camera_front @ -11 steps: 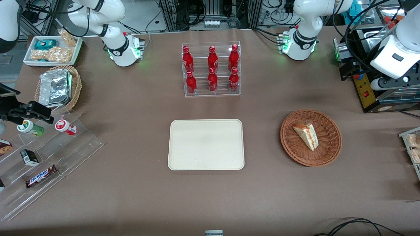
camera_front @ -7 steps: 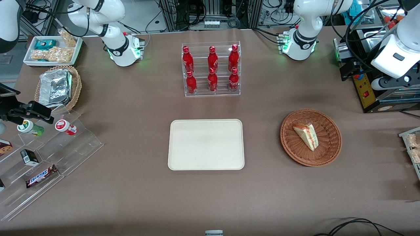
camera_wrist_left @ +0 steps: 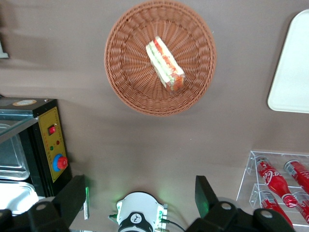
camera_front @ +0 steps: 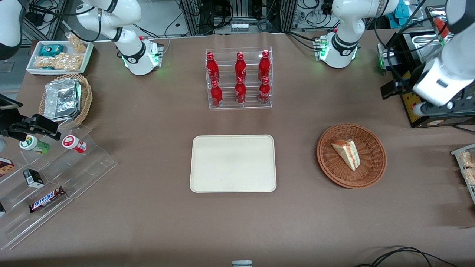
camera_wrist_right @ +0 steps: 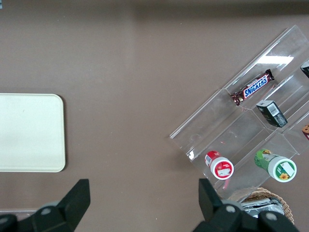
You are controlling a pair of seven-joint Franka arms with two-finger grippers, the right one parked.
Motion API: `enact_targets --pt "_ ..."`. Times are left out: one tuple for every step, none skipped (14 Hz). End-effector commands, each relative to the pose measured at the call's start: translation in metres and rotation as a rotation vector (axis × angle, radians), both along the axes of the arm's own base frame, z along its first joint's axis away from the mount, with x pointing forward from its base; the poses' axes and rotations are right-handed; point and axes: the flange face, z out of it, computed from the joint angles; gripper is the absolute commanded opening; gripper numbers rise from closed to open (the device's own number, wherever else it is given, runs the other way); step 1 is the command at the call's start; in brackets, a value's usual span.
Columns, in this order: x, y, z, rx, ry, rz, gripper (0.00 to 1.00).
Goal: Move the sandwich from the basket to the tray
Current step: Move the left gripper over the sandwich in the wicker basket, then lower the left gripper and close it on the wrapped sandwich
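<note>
The sandwich [camera_front: 347,154], a pale triangular wedge with orange-red and green filling, lies in the round reddish-brown wicker basket [camera_front: 371,174]; both also show in the left wrist view, the sandwich [camera_wrist_left: 165,65] in the basket [camera_wrist_left: 125,82]. The cream rectangular tray [camera_front: 233,163] lies empty beside the basket, toward the parked arm's end; its corner shows in the left wrist view [camera_wrist_left: 292,72]. My gripper [camera_wrist_left: 140,183] is open and empty, high above the table between the working arm's base and the basket. The arm's white wrist [camera_front: 438,83] hangs farther from the front camera than the basket.
A clear rack of red bottles [camera_front: 239,79] stands farther from the front camera than the tray. A black control box [camera_front: 413,105] with a red button sits near the basket at the working arm's end. Snack shelves [camera_front: 48,178] and a tan foil basket [camera_front: 65,98] lie at the parked arm's end.
The working arm's wrist has swung nearer the front camera and a little toward the basket. The sandwich, basket and tray have not moved.
</note>
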Motion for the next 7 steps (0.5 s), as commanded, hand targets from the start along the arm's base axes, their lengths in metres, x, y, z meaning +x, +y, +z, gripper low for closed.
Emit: enact_targets --pt "0.028 0.001 -0.052 0.005 0.079 0.084 1.00" --pt "0.041 0.001 -0.070 0.018 0.064 0.136 1.00" --pt "0.049 -0.001 -0.090 0.020 0.049 0.172 1.00" --pt "0.056 -0.002 -0.108 0.024 0.017 0.213 1.00" --pt "0.059 -0.004 -0.129 0.027 -0.002 0.245 1.00" --pt "0.062 -0.006 -0.148 0.024 -0.035 0.292 1.00" --pt "0.064 -0.007 -0.174 0.023 -0.064 0.336 1.00"
